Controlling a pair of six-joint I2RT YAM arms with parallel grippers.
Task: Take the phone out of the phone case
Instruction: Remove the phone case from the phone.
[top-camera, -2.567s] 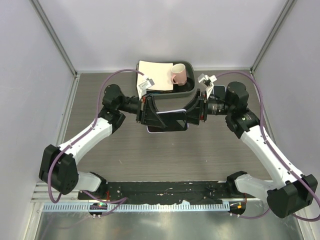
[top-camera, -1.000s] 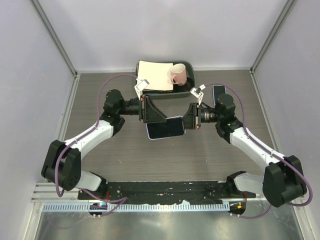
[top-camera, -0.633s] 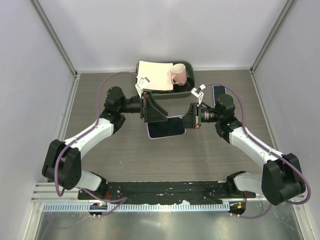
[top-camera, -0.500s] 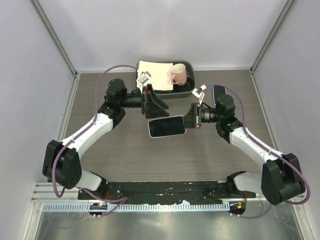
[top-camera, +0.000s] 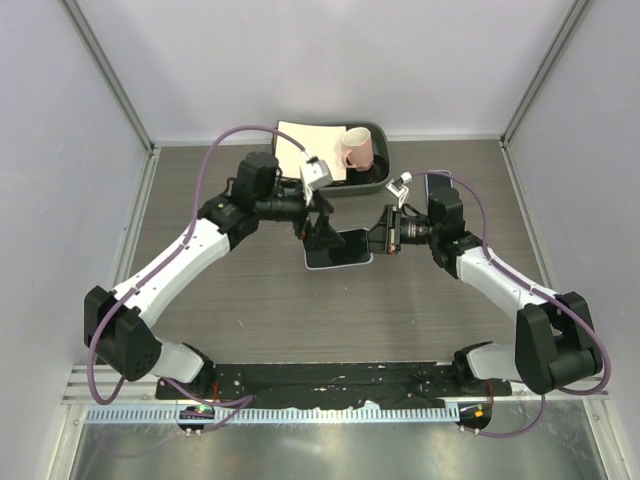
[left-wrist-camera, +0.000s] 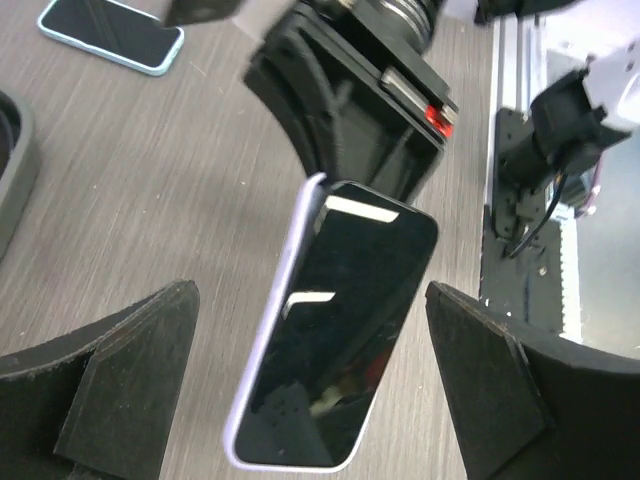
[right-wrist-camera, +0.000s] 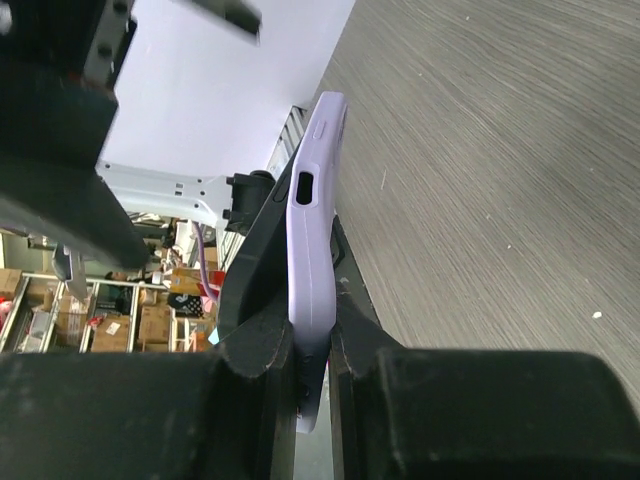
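Note:
The phone (top-camera: 338, 250), black screen up in a lavender phone case (right-wrist-camera: 312, 215), is held level over the table's middle. My right gripper (top-camera: 383, 238) is shut on the phone's right end; the right wrist view shows both fingers (right-wrist-camera: 262, 350) pressing the case's faces. My left gripper (top-camera: 320, 230) hovers over the phone's left part, open. In the left wrist view the phone (left-wrist-camera: 335, 350) lies between the two wide-spread fingers (left-wrist-camera: 110, 390), touching neither, with the right gripper (left-wrist-camera: 350, 120) beyond it.
A dark tray (top-camera: 375, 182) at the back holds a pink mug (top-camera: 357, 150) and a cream paper pad (top-camera: 310, 145). A second phone in a light blue case (left-wrist-camera: 110, 32) lies on the table behind the right arm. Grey walls enclose three sides.
My left gripper has opened, let go of the phone's left end and swung round to above it. The phone stays in the right gripper and has moved lower.

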